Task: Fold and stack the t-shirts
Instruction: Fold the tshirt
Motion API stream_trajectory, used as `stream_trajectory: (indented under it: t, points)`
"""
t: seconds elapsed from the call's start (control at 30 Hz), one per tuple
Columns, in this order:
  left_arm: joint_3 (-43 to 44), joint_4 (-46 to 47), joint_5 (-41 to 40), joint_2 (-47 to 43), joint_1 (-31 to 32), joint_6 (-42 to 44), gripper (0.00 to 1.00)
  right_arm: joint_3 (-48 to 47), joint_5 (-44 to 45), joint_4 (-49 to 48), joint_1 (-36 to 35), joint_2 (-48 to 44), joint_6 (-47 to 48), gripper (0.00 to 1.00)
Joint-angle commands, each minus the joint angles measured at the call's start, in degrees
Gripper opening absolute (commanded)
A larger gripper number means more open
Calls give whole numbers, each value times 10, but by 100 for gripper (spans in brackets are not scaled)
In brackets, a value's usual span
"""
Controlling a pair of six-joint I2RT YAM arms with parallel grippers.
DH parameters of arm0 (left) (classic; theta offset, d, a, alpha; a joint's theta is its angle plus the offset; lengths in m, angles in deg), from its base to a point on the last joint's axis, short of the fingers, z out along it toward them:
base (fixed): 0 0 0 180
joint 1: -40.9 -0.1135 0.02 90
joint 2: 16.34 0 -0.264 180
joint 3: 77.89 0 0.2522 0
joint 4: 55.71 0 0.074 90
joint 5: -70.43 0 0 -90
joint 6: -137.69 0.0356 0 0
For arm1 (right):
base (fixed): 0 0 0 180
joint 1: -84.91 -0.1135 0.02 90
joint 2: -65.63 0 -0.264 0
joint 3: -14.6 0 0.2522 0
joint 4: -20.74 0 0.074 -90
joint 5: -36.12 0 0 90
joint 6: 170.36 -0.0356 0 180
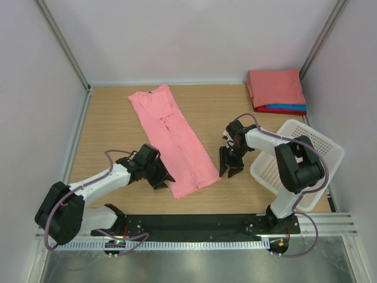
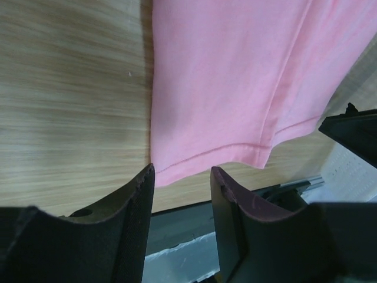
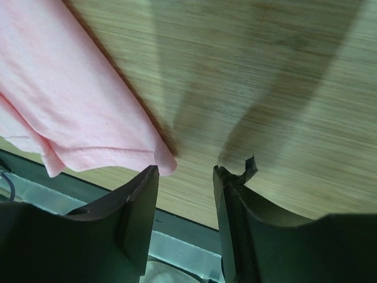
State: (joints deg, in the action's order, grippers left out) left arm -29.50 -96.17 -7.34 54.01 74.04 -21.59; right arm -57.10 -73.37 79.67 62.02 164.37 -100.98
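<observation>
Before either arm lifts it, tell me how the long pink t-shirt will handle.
The pink t-shirt will probably droop limply: it lies in a flat, creased strip. Likely light, as the thin hem hugs the table. Pushed, it would probably bunch rather than slide.

Bright, even light is cast from above. Soft spreading shadows are seen on the table (image 3: pixel 283 88) in the right wrist view; both wrist views are blurred at the bottom.
</observation>
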Motion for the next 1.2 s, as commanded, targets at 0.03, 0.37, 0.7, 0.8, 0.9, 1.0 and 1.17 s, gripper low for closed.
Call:
stream_trajectory:
  t: [0.03, 0.37, 0.7, 0.8, 0.9, 1.0, 1.17]
  points:
    - [-34, 44, -45, -23, 41, -88, 43, 27, -27, -35, 1, -24, 14, 49]
    - [-134, 85, -70, -103, 69, -164, 46, 55, -51, -83, 1, -21, 10, 46]
    - [-168, 157, -47, -66, 82, -176, 48, 64, -64, -100, 0, -11, 9, 40]
    - [-172, 156, -50, -65, 90, -181, 45, 63, -64, -100, 0, -15, 11, 37]
    - [-178, 157, -55, -67, 98, -188, 44, 63, -68, -104, 1, -17, 9, 35]
    - [-182, 146, -56, -64, 101, -198, 40, 65, -71, -105, 1, -18, 6, 33]
    - [-180, 134, -63, -57, 112, -206, 41, 70, -74, -108, 1, -24, 0, 33]
